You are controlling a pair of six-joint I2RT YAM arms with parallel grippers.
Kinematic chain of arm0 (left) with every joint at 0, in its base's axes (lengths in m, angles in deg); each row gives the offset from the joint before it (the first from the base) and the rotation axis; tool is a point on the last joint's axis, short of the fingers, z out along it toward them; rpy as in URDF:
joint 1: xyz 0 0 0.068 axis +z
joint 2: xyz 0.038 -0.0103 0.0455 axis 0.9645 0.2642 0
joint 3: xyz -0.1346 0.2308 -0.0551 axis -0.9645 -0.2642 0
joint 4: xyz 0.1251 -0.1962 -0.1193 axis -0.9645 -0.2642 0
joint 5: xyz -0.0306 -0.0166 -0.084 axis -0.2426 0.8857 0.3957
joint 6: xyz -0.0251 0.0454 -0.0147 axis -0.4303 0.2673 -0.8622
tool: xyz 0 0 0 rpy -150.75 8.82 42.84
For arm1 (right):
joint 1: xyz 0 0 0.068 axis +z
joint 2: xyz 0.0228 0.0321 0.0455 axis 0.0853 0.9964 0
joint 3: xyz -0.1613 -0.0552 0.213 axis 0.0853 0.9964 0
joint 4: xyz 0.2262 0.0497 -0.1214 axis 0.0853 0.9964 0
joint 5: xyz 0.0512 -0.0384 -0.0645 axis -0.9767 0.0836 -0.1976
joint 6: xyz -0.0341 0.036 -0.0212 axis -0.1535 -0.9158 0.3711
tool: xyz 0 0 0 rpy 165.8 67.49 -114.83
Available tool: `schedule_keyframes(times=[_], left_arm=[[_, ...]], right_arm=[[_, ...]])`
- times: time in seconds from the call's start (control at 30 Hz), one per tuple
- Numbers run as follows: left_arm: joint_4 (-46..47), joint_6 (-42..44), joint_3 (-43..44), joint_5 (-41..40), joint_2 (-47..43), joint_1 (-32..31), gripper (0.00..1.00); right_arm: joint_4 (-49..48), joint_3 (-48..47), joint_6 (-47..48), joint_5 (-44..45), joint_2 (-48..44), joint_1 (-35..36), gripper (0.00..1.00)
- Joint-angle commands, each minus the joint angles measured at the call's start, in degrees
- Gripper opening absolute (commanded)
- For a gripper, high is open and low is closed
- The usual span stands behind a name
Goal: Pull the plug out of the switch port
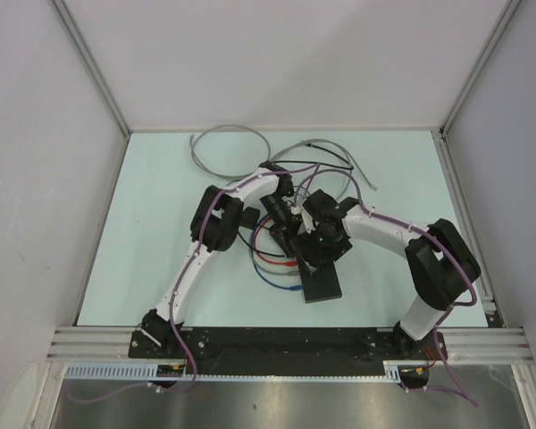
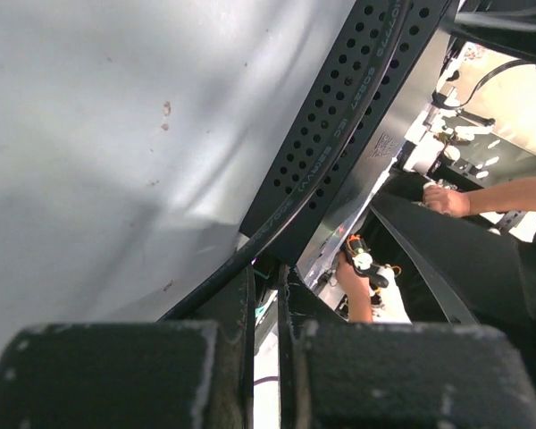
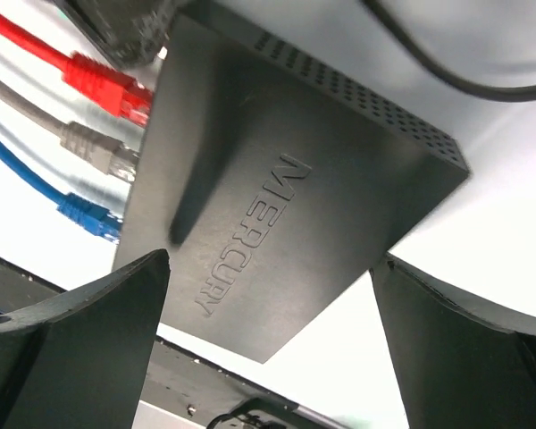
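- As both arms lean over the pale table (image 1: 161, 268), a black switch (image 3: 286, 206) lies near its middle.
- The right claw (image 3: 270, 264) gapes wide, one finger on either side of the switch.
- The left claw (image 2: 268, 277) is clenched beside a black cord (image 2: 339, 152); whether it grasps the cord is unclear.
- A red plug (image 3: 107, 82), grey plug (image 3: 94, 143) and blue plug (image 3: 87, 214) sit in the switch's edge ports (image 3: 141, 134).

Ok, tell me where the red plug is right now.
Right wrist view, upper left: the red plug meets the left edge of the black switch, with the grey plug just below it and the blue plug lowest.
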Motion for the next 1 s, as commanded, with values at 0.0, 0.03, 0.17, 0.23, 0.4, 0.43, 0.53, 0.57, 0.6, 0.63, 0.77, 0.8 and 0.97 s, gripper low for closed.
schedule_keyframes(times=[0.0,0.03,0.17,0.23,0.4,0.43,0.53,0.57,0.6,0.63,0.77,0.8,0.97], left_arm=[[13.9,-4.4,-1.2,-10.8,5.3,-1.3,0.0],[13.8,-4.2,-1.2,-10.8,5.5,-1.3,0.0],[13.6,-4.3,-2.6,-8.1,6.2,-0.6,0.0],[13.8,-4.1,-3.7,-7.1,5.8,0.1,0.0],[14.5,-4.3,-6.3,-6.2,4.2,2.3,0.0],[15.3,-4.8,-6.9,-6.6,3.5,2.4,0.0],[15.3,-4.8,-8.1,-5.7,3.2,2.6,0.0],[15.2,-4.8,-8.2,-5.3,3.1,2.6,0.0],[15.3,-4.8,-8.1,-5.0,2.9,2.6,0.0],[15.3,-4.8,-8.2,-5.3,2.6,2.5,0.0],[16.3,-5.0,-7.6,-7.2,2.0,2.3,0.0],[16.4,-5.0,-7.6,-7.7,1.9,2.1,0.0],[15.9,-3.7,-10.4,-8.2,0.5,1.0,0.0]], right_arm=[[-3.1,-7.7,-2.1,0.0,-2.2,2.2,1.0],[-2.5,-8.4,-1.3,-0.6,-2.1,4.0,1.0],[2.9,-10.4,-0.7,2.2,0.6,7.7,1.0],[3.1,-10.4,-1.6,3.6,0.9,7.9,1.0],[2.4,-9.4,-1.5,12.5,2.7,8.9,0.99],[3.1,-9.4,-0.8,12.9,2.9,9.1,0.98],[4.5,-8.3,-0.1,13.7,4.0,10.3,0.96],[4.1,-7.8,-0.1,14.2,4.1,10.9,0.93],[3.6,-7.0,-0.1,14.9,4.4,11.1,0.91],[3.1,-6.5,0.0,15.4,4.8,11.1,0.89],[4.0,-4.1,0.6,14.2,5.6,10.8,0.83],[4.4,-3.4,0.2,14.1,5.7,10.9,0.82],[2.8,-0.3,-1.1,13.6,5.5,8.8,0.7]])
